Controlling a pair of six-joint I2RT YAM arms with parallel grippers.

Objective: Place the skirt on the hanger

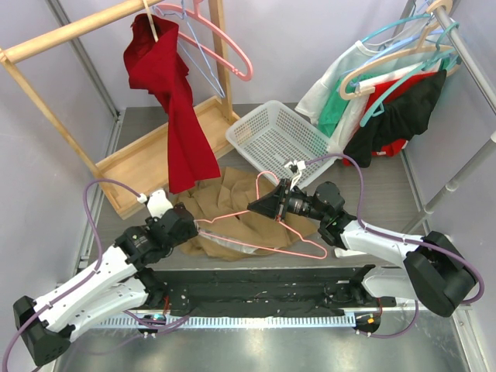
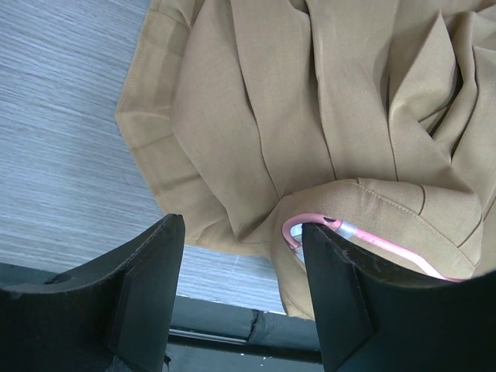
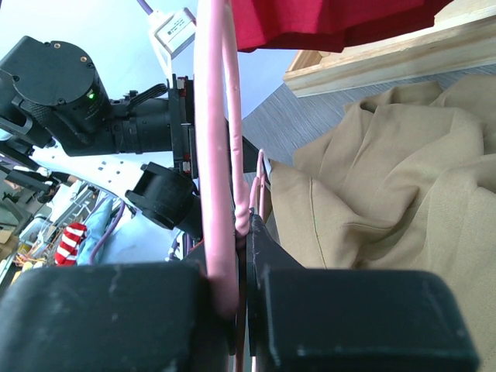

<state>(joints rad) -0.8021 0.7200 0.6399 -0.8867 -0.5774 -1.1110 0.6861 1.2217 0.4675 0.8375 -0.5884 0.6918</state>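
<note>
I'm pinching the hanger [image 3: 213, 155] in the right gripper [image 1: 261, 205] and hovering the left gripper [image 2: 242, 232] (fingers spread, empty) over the skirt [image 2: 349, 101], probably needing a fabric grab next.

skirt [image 1: 229, 198]: tan, crumpled on table [image 1: 434, 194] | hanger [image 3: 215, 155]: pink, tilted over skirt, one end above its fabric

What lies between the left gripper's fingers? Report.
The left wrist view shows the left gripper open over the tan skirt, whose edge fills the gap; the looped end of the pink hanger lies beside one finger.
</note>
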